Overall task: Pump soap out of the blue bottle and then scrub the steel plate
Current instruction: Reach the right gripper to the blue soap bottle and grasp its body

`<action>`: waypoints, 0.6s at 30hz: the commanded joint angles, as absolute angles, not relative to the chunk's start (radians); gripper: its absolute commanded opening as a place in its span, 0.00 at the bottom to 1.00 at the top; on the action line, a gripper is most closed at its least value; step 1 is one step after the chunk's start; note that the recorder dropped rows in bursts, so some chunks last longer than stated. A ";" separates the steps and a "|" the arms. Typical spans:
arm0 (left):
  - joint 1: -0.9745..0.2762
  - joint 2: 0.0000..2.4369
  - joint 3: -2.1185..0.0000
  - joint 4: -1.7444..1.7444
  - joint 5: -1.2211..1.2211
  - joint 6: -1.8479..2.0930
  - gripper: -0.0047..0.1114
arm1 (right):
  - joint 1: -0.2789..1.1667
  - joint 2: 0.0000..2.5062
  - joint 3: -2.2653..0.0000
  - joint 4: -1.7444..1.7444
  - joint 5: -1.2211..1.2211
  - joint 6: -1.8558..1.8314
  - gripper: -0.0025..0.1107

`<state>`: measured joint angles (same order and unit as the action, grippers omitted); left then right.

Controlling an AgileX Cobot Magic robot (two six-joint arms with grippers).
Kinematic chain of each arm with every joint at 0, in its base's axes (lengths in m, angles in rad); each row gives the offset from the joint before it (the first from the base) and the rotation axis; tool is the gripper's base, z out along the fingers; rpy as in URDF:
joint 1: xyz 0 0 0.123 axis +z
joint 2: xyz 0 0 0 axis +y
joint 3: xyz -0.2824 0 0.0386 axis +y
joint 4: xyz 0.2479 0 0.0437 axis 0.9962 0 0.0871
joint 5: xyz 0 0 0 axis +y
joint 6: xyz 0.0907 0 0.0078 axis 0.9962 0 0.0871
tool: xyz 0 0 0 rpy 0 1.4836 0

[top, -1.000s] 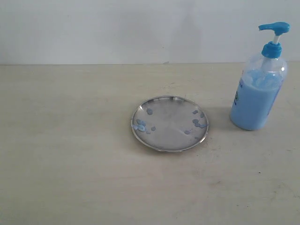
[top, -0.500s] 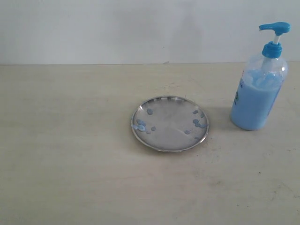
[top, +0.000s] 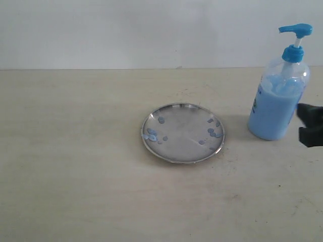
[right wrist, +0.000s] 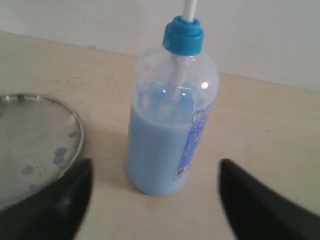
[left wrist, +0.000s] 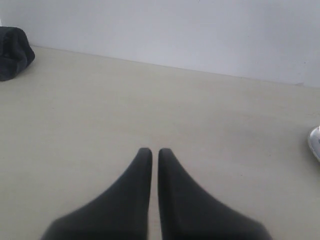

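The blue bottle [top: 277, 101] stands upright at the right of the table, about two thirds full of pale blue soap [top: 272, 118], with its pump head [top: 295, 29] raised. The steel plate [top: 182, 132] lies in the middle, dotted with small blue droplets [top: 214, 132]. My right gripper [top: 305, 124] reaches in from the right edge, open, just right of the bottle. In the right wrist view the bottle [right wrist: 170, 130] stands ahead of the wide-apart fingers [right wrist: 75, 190], untouched. My left gripper [left wrist: 155, 150] is shut and empty over bare table.
A dark object [left wrist: 12, 52] lies at the far corner of the table near the wall in the left wrist view. The plate's rim [left wrist: 315, 142] just shows at that view's edge. A pale wall backs the table.
My right gripper has come into the exterior view at the right edge beside the bottle and has opened. Bottle and plate have not moved.
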<state>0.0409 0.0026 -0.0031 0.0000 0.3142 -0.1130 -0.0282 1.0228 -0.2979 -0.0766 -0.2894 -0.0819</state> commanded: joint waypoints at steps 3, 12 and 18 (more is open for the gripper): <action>0.035 0.000 0.000 0.000 0.315 -0.112 0.08 | -0.027 1.333 -0.302 -0.121 -0.705 -0.111 0.94; 0.035 0.000 0.000 0.000 0.315 -0.112 0.08 | -0.027 1.668 -0.368 -0.110 -1.005 -0.189 0.94; 0.035 0.000 0.000 0.000 0.315 -0.112 0.08 | -0.027 1.814 -0.465 -0.063 -1.005 -0.334 0.94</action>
